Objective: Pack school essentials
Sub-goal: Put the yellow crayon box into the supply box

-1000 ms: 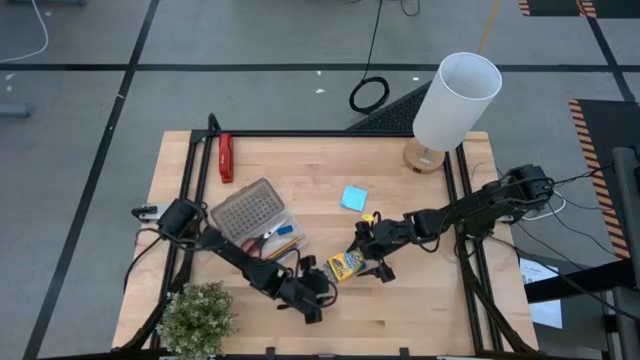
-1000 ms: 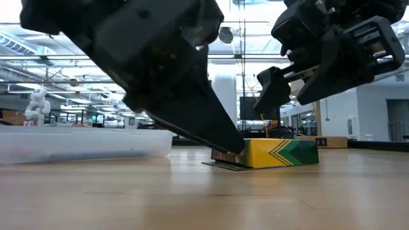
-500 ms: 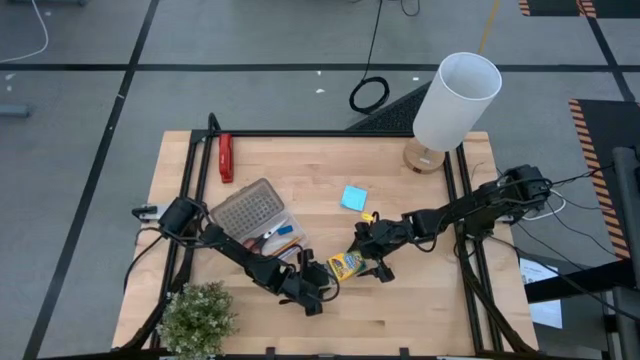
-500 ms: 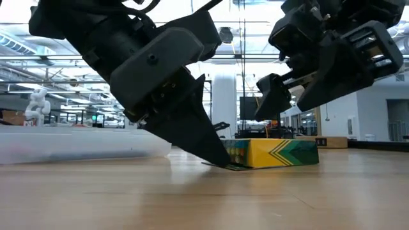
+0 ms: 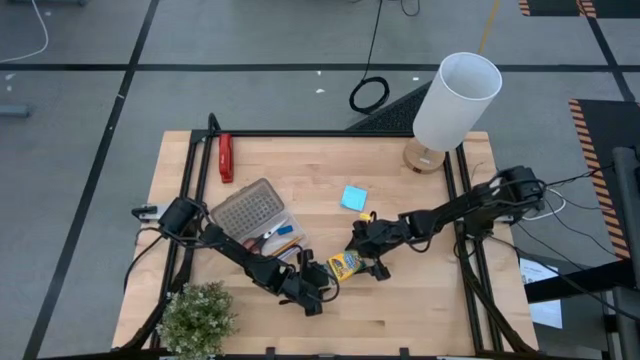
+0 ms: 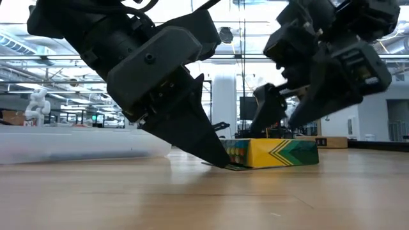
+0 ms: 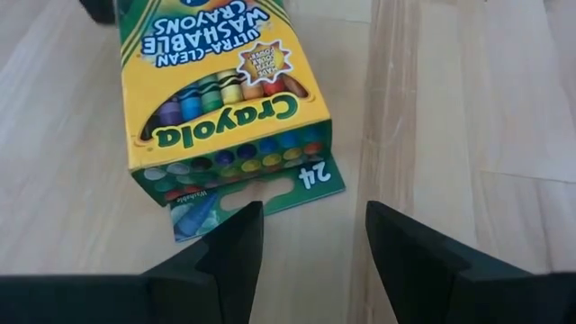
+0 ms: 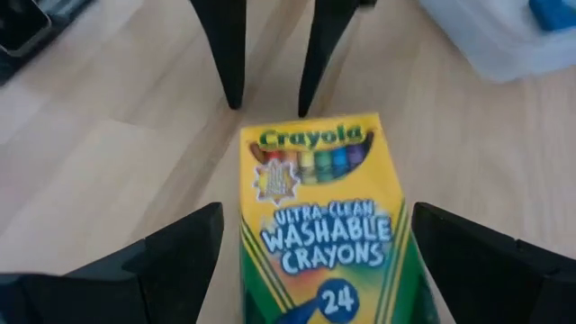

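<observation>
The crayon box [image 5: 346,265] is lying flat on the table [image 5: 420,300], just beside the clear case [image 5: 255,218]. The left gripper [image 7: 306,236] is sitting open at the box's flap end, holding nothing. The right gripper [image 8: 310,261] is straddling the opposite end, spread wide, also gripping nothing.
</observation>
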